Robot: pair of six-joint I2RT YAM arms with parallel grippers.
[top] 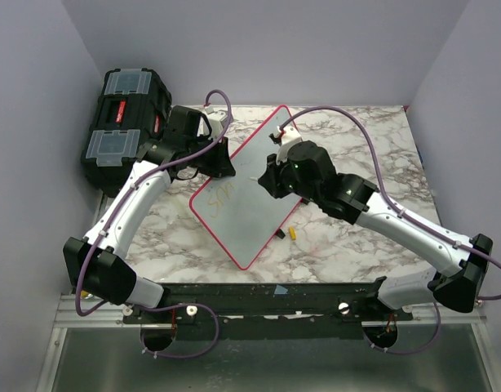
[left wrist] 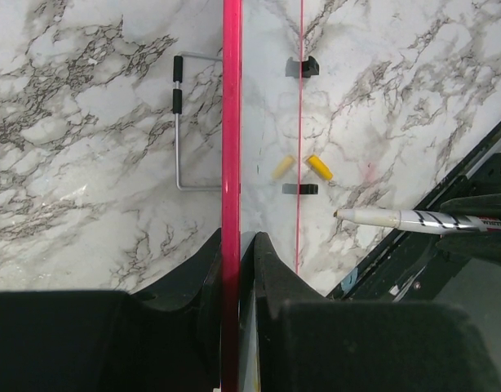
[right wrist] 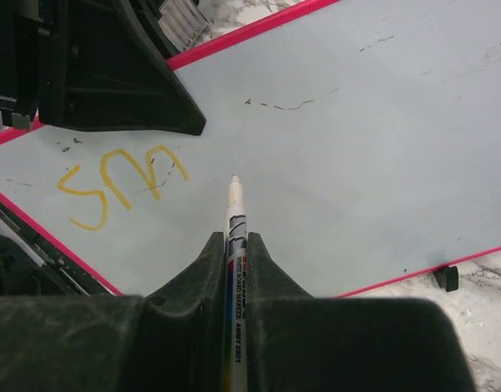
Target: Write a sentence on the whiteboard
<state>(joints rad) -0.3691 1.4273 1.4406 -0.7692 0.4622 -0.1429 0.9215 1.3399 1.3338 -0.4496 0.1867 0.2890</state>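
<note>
Only the top view is showing the whole layout. The flat, glossy white whiteboard with its thin pink-red frame (top: 250, 208) is sitting cornerwise in the middle of the marble-patterned desk (top: 356, 139), and a black plastic toolbox (top: 124, 122) is standing at the far left.

The left wrist view alone is showing the board edge-on. Its pink-red rim is running up from between the fingers of the left pincer (left wrist: 232, 245), which is closed tight on that rim. A small yellow cap (left wrist: 318, 167) is lying to the rim's right and a bent grey wire bar (left wrist: 181, 122) to its left.

The right wrist view alone is showing the writing clearly. A few yellow-orange handwritten letters (right wrist: 120, 184) are sitting left of the right pincer (right wrist: 236, 245), which is pinching a white marker pen (right wrist: 237, 216). The pen tip is pointing at bare board just right of the letters. It is possibly touching the surface, though I cannot tell.
</note>
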